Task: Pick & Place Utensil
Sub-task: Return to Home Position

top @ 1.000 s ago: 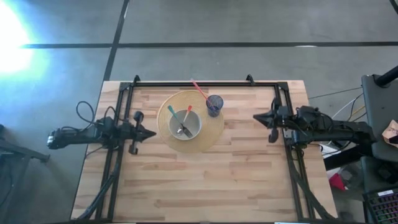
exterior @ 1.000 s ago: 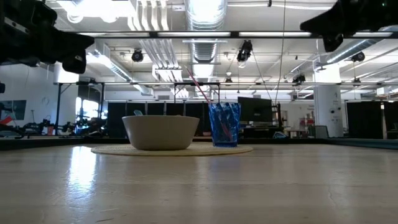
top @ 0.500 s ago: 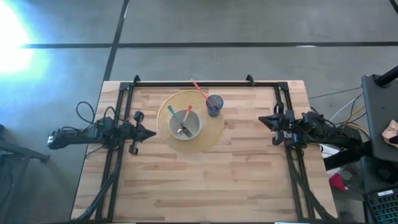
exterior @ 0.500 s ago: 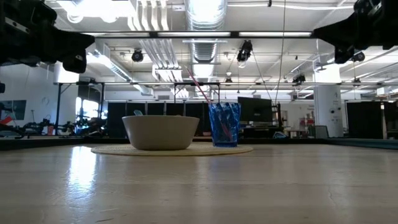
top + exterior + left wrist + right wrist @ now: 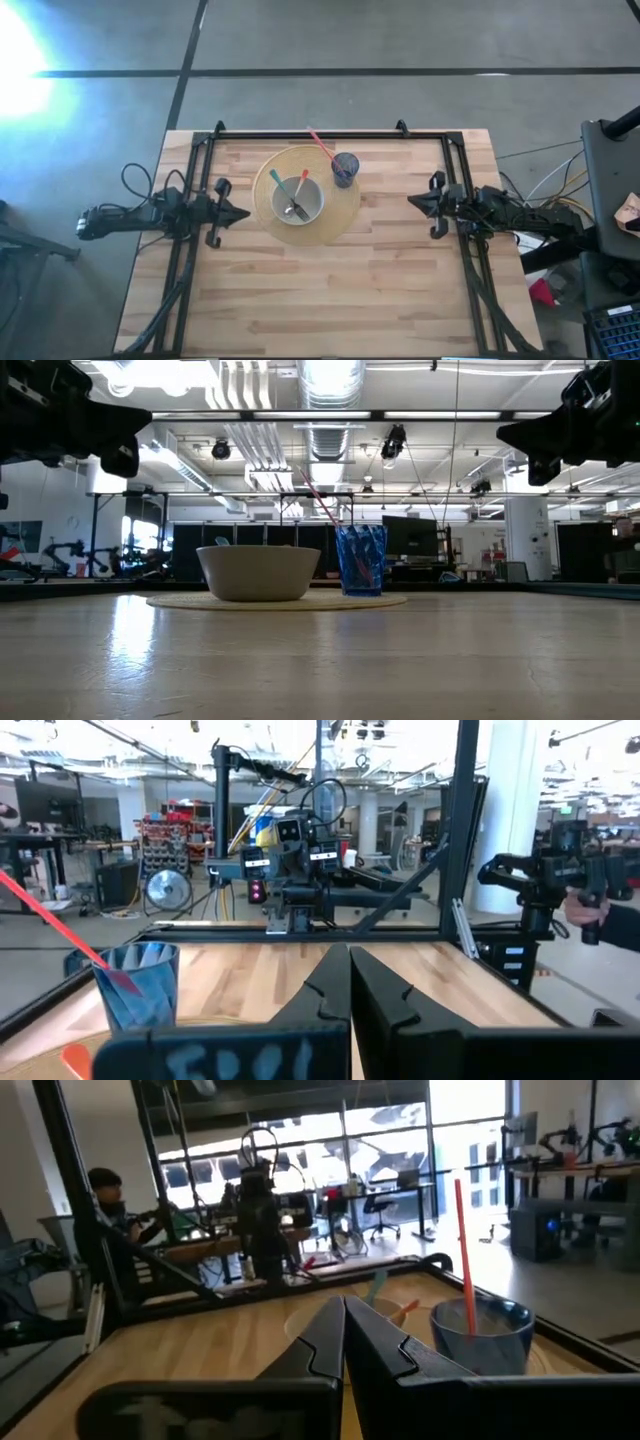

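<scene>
Left arm: stretched high and level over the table's (image 5: 330, 290) left side, wrist pointing inward toward the middle.
Left gripper (image 5: 240, 213): near the left rim of the round mat (image 5: 340, 218), clear of it. In its wrist view the two dark fingers (image 5: 325, 990) press together along their whole length, nothing between them.
Right arm: mirrors the left, level over the right side and pointing inward.
Right gripper (image 5: 413, 203): well apart from the mat's right edge. Fingers (image 5: 322, 1335) are closed flat against each other, empty.
Height: in the low view both grippers hang high above the tabletop, at the picture's upper corners.
Gray bowl (image 5: 298, 200): at the mat's centre.
Orange spoon (image 5: 303, 181): in the bowl, handle leaning on the far rim.
Fork (image 5: 278, 181): in the same bowl, teal-blue handle beside the spoon's, metal heads low in the bowl.
Blue cup (image 5: 345, 166): upright on the mat's far right part, just beside the bowl.
Orange straw (image 5: 322, 146): stands in the cup, tilted out over the mat's far edge.
Writing: pale marks on the left gripper's body in its wrist view, too blurred to read.
Room: a person (image 5: 105, 1198) sits beyond the table in the right wrist view.
</scene>
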Robot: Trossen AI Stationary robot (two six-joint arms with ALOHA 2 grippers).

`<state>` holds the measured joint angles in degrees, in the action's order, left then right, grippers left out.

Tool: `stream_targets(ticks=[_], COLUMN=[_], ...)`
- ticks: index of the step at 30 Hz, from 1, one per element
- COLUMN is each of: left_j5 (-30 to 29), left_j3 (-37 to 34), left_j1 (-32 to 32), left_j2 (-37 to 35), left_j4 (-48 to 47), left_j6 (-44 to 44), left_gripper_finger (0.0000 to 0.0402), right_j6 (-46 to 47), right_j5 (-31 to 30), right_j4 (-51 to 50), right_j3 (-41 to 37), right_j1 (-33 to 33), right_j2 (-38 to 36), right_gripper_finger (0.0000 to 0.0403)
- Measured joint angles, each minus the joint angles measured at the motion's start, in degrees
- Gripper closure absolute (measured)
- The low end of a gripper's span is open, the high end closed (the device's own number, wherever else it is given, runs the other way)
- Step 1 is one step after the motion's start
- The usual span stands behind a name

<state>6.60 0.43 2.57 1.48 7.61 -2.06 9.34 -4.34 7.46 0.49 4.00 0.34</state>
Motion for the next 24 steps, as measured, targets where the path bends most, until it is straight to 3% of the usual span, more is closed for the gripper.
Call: stream_targets(ticks=[10,24], left_j5=[0.0,-2.2], left_j3=[0.0,-0.1], left_j1=[0.0,0.0], left_j2=[0.0,1.3], left_j4=[-3.3,-6.3], left_j6=[-5.7,-5.3], left_gripper_finger=[0.0401,0.0401], right_j6=[0.2,0.2], right_j5=[1.4,1.4], right_j4=[-2.1,-6.5], right_j3=[0.0,0.0], right_j1=[0.0,0.0], right_j2=[0.2,1.7], right_gripper_finger=[0.0394,0.0394])
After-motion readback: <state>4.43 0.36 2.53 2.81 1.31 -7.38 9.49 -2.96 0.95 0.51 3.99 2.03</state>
